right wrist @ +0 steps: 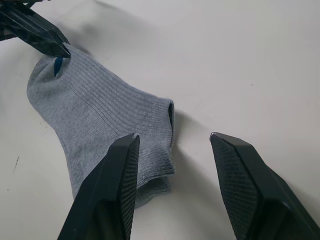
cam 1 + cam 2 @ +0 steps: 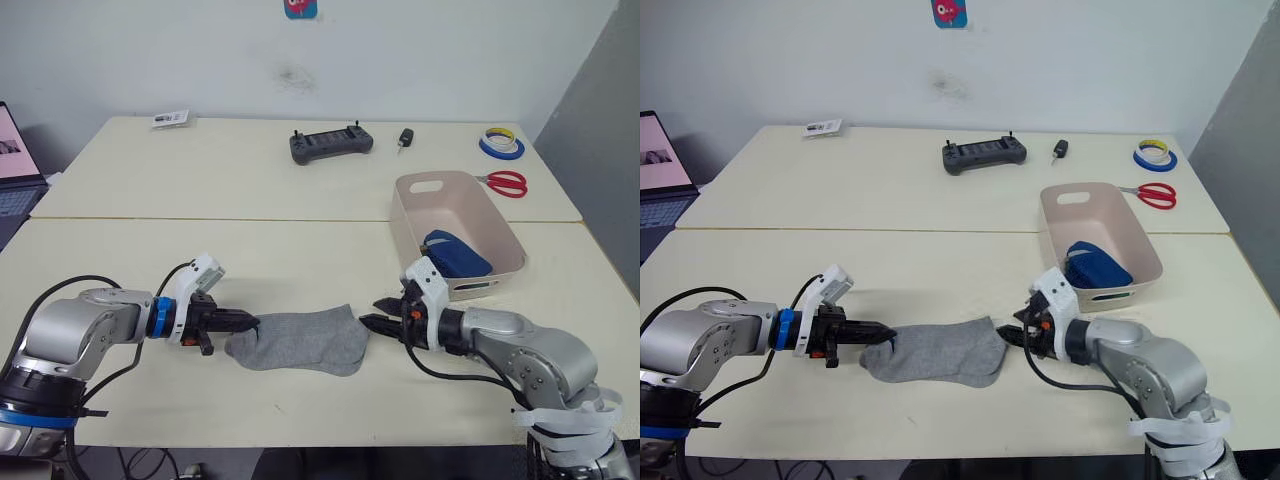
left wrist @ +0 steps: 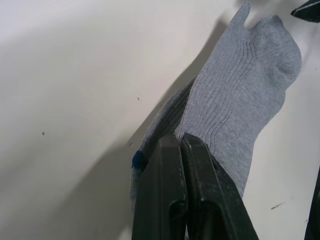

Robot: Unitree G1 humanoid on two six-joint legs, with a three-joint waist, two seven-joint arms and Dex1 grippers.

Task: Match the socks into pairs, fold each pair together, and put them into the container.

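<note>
Ribbed grey knit sock [image 2: 300, 340] lies on a smooth matt cream table [image 2: 300, 250]; beside it, a smooth plastic bin [image 2: 500, 235] and matt black plastic fingers [image 1: 117, 190].

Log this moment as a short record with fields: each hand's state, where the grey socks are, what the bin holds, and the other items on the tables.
left hand: shut on the grey socks at one end
right hand: open, at the other end of the grey socks, not gripping
grey socks: lying flat on the near table, one on top of the other, between the two hands
container: on the near table beyond the right hand, holds a blue bundle
far table: controller, tape rolls, red scissors
</note>
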